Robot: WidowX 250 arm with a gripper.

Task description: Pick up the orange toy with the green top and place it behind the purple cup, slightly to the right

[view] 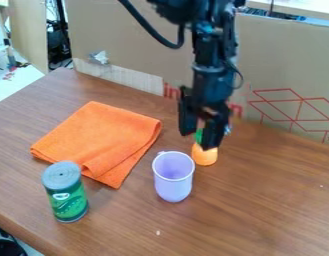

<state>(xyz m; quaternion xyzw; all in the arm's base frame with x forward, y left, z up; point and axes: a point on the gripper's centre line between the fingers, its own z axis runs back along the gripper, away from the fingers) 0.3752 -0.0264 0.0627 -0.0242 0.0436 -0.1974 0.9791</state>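
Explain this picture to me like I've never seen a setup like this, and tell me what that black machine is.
The black machine is a robot arm, coming in from the top edge; the gripper at its end is its hand. A fixed camera looks down at a slant on the wooden table. The gripper is at a small orange object with a green top; whether it grips it, I can't tell. Nearer the camera stands a lilac cup. To the left lie a folded orange cloth and, upright beside it, a green can. Cardboard stands behind the table.
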